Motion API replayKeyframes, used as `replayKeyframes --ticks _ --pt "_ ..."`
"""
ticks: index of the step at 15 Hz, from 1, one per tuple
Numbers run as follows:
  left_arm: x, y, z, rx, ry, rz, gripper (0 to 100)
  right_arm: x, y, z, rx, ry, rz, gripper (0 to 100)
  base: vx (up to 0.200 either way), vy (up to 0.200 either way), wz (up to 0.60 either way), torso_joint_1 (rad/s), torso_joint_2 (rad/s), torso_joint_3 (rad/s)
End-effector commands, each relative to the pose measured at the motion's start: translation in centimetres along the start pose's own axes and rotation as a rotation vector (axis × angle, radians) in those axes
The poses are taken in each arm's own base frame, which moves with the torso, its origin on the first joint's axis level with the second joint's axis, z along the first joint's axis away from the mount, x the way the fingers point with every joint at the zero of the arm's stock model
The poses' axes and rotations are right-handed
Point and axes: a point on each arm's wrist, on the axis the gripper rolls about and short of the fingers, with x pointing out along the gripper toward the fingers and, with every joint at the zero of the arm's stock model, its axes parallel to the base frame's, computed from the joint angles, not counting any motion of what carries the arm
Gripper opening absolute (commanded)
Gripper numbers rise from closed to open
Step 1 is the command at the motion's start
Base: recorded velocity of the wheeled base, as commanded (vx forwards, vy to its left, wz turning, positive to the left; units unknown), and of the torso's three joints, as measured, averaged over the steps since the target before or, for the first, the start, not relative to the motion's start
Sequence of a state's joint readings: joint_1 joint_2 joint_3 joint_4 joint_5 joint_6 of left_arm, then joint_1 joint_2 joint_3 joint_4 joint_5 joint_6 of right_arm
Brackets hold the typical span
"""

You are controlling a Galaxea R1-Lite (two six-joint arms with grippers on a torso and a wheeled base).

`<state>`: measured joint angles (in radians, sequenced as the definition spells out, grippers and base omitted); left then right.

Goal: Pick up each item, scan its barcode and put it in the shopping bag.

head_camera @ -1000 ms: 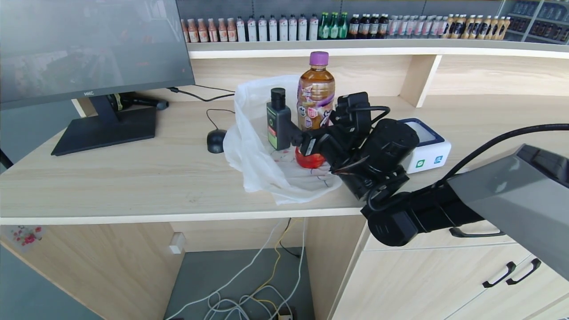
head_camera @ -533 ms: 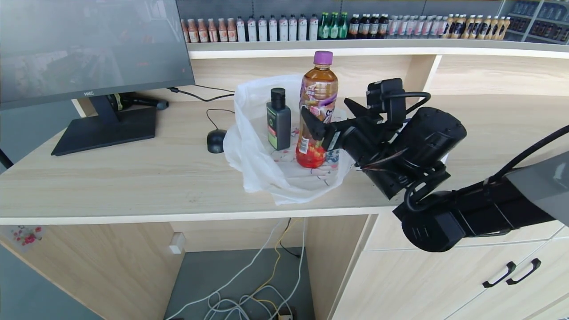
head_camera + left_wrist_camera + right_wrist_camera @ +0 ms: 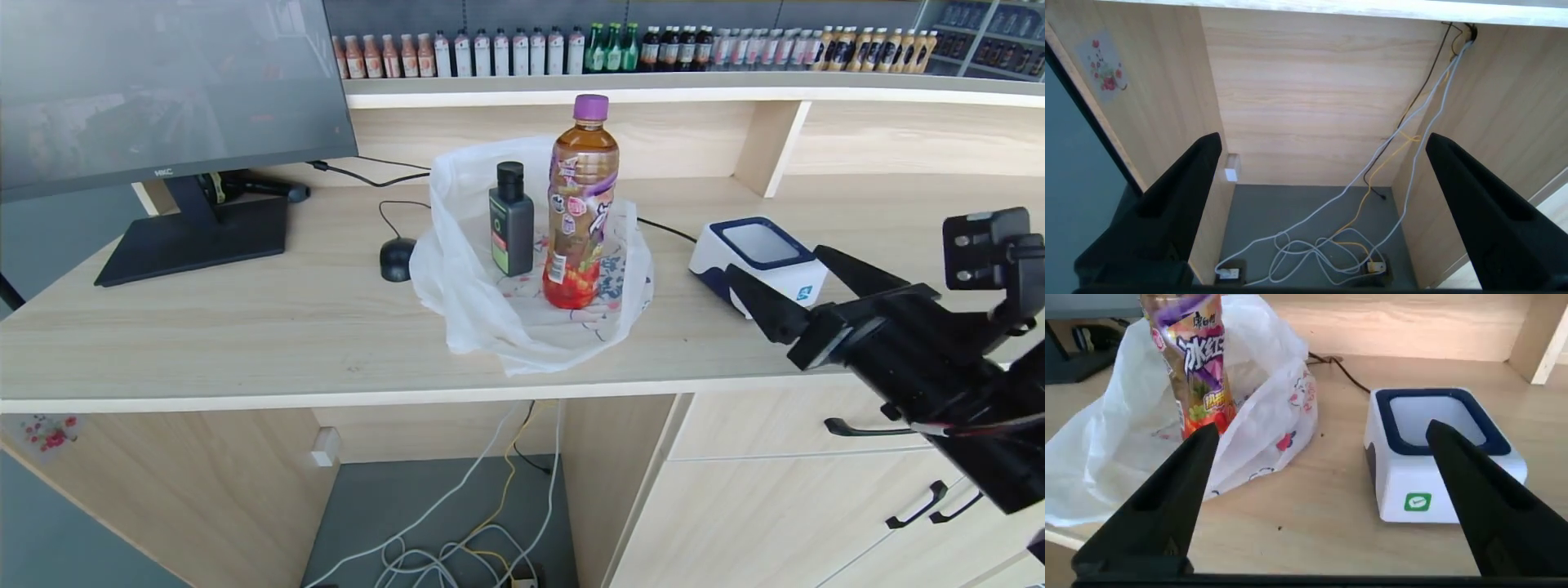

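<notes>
Our right pincer (image 3: 774, 261) is empty, with its two fingers wide apart, and the scanner (image 3: 755, 245) sits just beyond its tips on the tabletop (image 3: 245, 327). Our left pincer (image 3: 1324, 143) is spread open too and holds nothing. It is low, under the tabletop edge, with loose cables (image 3: 1323, 245) on the floor beyond it. The shopping bag (image 3: 490, 327) lies well apart from the right pincer, on its left side. Both goods stand upright in the open mouth of the bag: the tea bottle (image 3: 581, 204) is nearer to this pincer, and the small dark bottle (image 3: 511, 222) is just beside it on the farther side. We judge the tea bottle to be rather heavy, because it looks nearly full. It is tall, so it can tip easily, and its glossy label is probably slippery. We would take it around the middle of the body, below the shoulder, with the fingers across the round wall and not at the purple cap. The wall is likely thin plastic that gives a little, so a firm but not hard squeeze seems right. The small dark bottle looks light and stiff, with flat faces, so a hold on its two flat sides should be secure. The bag is thin, soft film. We expect it to crumple and slide on the tabletop, and the best place to take it is the rim, away from the goods.
</notes>
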<state>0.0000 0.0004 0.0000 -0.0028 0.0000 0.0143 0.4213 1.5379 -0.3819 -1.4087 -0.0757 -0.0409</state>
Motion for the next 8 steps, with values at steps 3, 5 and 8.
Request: replayKeyframes --ticks 3,5,8 --pt "0.0 0.0 0.0 0.001 -0.001 0.000 100 -7.0 -1.0 1.1 0.025 -0.026 -0.028 100 0.000 0.000 0.00 0.000 0.00 0.000" --pt "0.0 0.0 0.0 0.001 -0.001 0.000 100 -6.2 -0.9 1.1 0.032 -0.028 -0.026 100 0.000 0.000 0.00 0.000 0.00 0.000" --pt "0.0 0.0 0.0 0.000 -0.001 0.000 100 -6.2 -0.9 0.7 0.041 -0.010 -0.023 100 0.000 0.000 0.00 0.000 0.00 0.000"
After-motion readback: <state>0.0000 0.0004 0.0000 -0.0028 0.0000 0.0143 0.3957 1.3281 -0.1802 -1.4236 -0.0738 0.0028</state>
